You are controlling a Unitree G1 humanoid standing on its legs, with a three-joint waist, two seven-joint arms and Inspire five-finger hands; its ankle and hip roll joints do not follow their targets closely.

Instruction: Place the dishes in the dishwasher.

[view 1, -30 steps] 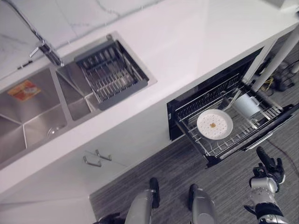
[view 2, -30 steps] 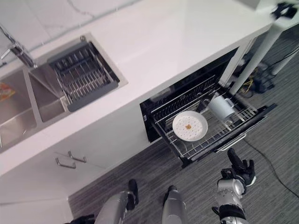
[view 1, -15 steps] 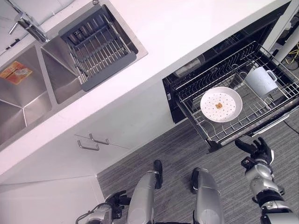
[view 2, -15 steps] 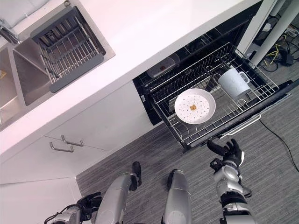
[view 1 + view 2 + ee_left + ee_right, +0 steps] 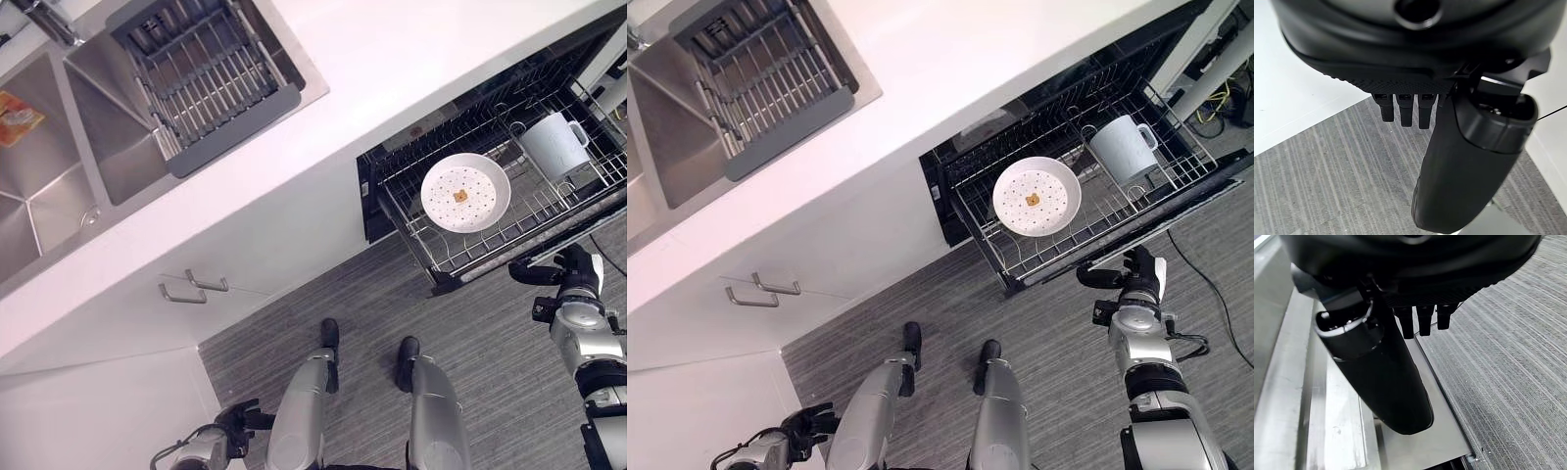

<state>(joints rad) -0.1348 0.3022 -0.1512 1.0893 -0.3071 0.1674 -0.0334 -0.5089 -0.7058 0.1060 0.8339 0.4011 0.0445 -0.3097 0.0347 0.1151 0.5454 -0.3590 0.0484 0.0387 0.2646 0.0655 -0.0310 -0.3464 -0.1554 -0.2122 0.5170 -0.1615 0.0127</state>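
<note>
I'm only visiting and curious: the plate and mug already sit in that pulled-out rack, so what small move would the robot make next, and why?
Probably press the right hand forward against the drawer front to begin sliding the rack in. The white plate and mug already rest in it, and that hand sits right at its front edge.

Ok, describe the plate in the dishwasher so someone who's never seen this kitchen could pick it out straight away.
Below the white countertop, a wire dishwasher rack stands pulled out over the grey floor. Two dishes sit in it: a white mug and, on the side nearer the sink, the plate. The plate is the flat, round, white one, speckled with small dots and with a small orange mark at its centre.
</note>
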